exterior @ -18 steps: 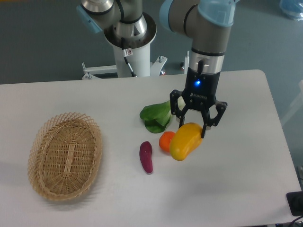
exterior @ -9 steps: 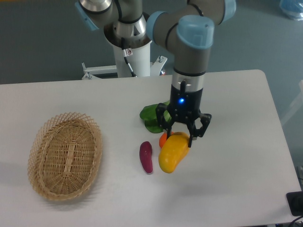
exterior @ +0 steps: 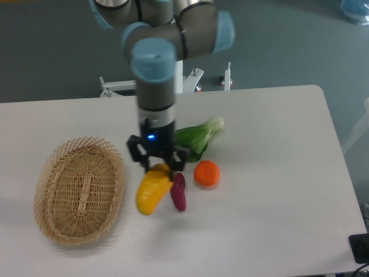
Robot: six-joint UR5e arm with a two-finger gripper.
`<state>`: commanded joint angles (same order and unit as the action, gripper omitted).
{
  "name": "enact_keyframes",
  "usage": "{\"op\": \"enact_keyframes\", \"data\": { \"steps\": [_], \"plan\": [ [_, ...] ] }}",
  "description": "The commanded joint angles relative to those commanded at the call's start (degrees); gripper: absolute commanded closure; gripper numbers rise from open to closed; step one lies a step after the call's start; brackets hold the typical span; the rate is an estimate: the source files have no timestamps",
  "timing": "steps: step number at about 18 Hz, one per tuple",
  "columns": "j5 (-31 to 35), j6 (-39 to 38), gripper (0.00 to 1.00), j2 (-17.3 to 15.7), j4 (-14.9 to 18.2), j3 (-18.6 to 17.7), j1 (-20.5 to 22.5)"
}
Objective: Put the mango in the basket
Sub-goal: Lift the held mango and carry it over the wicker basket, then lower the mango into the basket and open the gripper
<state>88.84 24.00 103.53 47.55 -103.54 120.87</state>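
Observation:
The yellow mango (exterior: 151, 191) hangs tilted in my gripper (exterior: 158, 165), which is shut on its upper end and holds it above the table. It is just right of the oval tan wicker basket (exterior: 79, 188), which lies empty at the left of the table. The mango is beside the dark sweet potato, apart from the basket's rim.
A dark purple-red sweet potato (exterior: 178, 191) lies right next to the mango. A small orange (exterior: 206, 173) sits to its right. A leafy green bok choy (exterior: 199, 136) lies behind them. The arm's base stands at the table's back edge.
My gripper has carried the mango leftward, from right of the orange to just beside the basket. The orange, sweet potato and greens stay put and are now uncovered.

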Motion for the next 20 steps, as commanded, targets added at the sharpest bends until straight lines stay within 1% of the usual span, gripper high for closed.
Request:
{"op": "enact_keyframes", "data": {
  "steps": [3,5,6,8,11,13,16,20],
  "plan": [
    [0.19,-0.89,0.49,1.15,-0.79,-0.09,-3.7],
    [0.45,-0.53,0.49,2.02,-0.96,-0.87,-4.76],
    [0.54,-0.36,0.49,2.73,-0.97,-0.88,-5.29],
    [0.54,0.34,0.49,3.08,-0.97,-0.88,-6.52],
    [0.45,0.52,0.47,4.92,-0.97,-1.05,-8.97],
    [0.45,0.7,0.47,5.45,-0.97,-0.97,-9.33],
    [0.45,1.22,0.47,7.12,-0.88,-1.32,-9.95],
    [0.45,1.92,0.45,8.0,-0.97,-1.23,-10.56]
  ]
}}
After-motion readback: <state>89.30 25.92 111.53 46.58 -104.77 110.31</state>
